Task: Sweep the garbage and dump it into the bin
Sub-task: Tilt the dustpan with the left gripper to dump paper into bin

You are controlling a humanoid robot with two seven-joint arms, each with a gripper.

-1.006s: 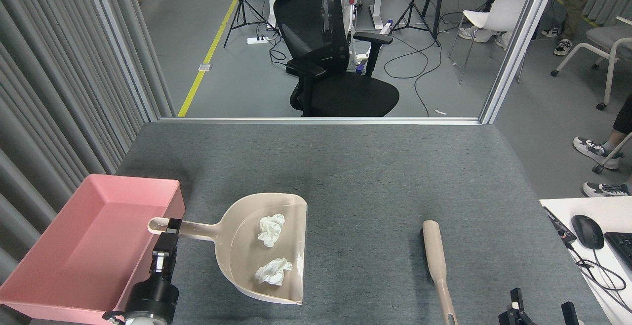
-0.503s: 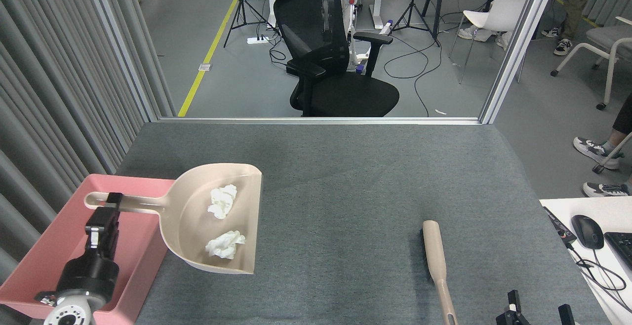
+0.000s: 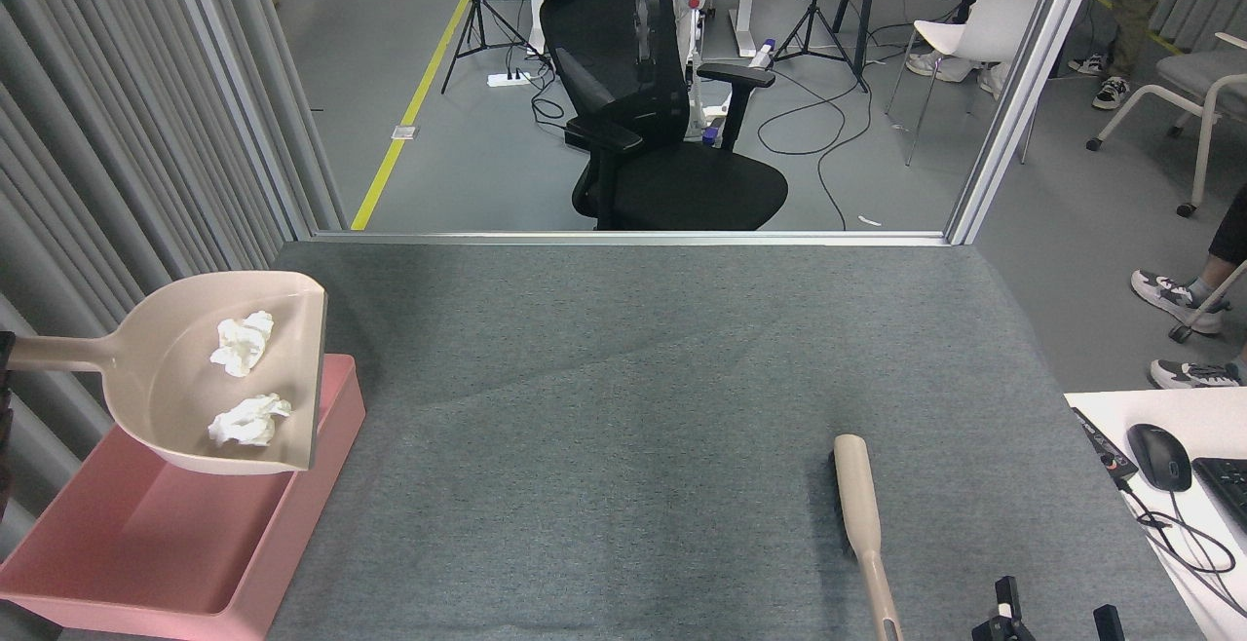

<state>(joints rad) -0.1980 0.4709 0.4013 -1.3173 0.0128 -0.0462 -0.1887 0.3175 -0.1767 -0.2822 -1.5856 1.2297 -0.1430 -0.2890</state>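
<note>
Up and to the left went the dustpan [image 3: 185,378], now over the pink bin [image 3: 146,544]; both paper wads [image 3: 244,342] sit inside it; the left gripper is out of view; the right gripper [image 3: 1052,619] barely shows, state unclear, beside the brush [image 3: 862,514].

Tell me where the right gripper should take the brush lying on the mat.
Grip the brush on its slim handle nearest you, coming straight down from above. It lies flat, handle toward the right gripper, and the wider bristle head is at the far end.
</note>
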